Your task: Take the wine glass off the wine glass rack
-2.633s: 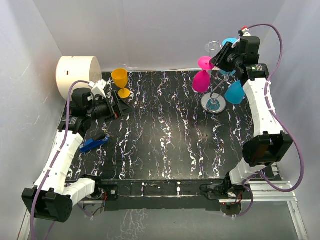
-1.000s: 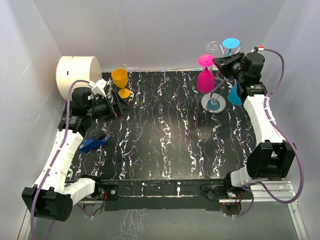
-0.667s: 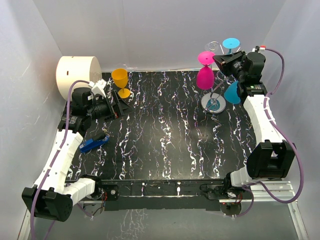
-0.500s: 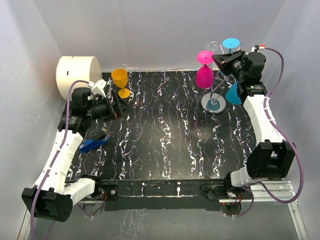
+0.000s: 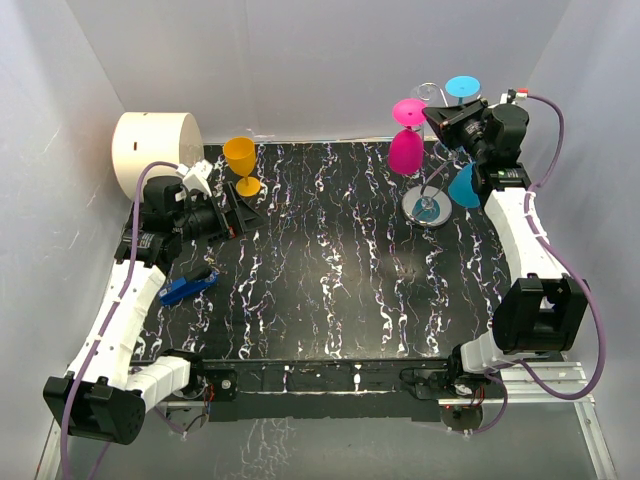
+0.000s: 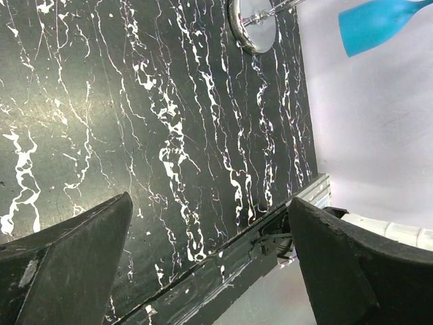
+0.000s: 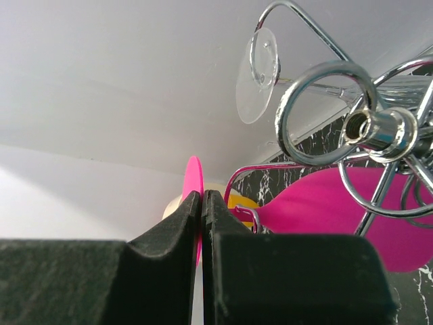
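The wine glass rack (image 5: pixel 425 207) is a silver wire stand with a round shiny base at the back right of the table. A pink wine glass (image 5: pixel 405 151) hangs upside down from one arm, a blue one (image 5: pixel 464 186) from another, and a clear glass's foot (image 5: pixel 427 93) shows at the top. My right gripper (image 5: pixel 432 118) is shut on the pink glass's foot disc (image 7: pixel 194 177); its bowl (image 7: pixel 338 203) is beside the rack's ring (image 7: pixel 325 112). My left gripper (image 5: pixel 240 215) is open and empty at the left.
An orange goblet (image 5: pixel 240 161) stands at the back left, beside a white cylinder (image 5: pixel 155 150). A blue object (image 5: pixel 188 287) lies by the left arm. The left wrist view shows the rack base (image 6: pixel 252 24), the blue glass (image 6: pixel 379 24) and the table's near edge.
My right arm has turned its gripper in place and closed on the pink glass's foot. The pink glass has shifted slightly up and left. The left arm has not moved.
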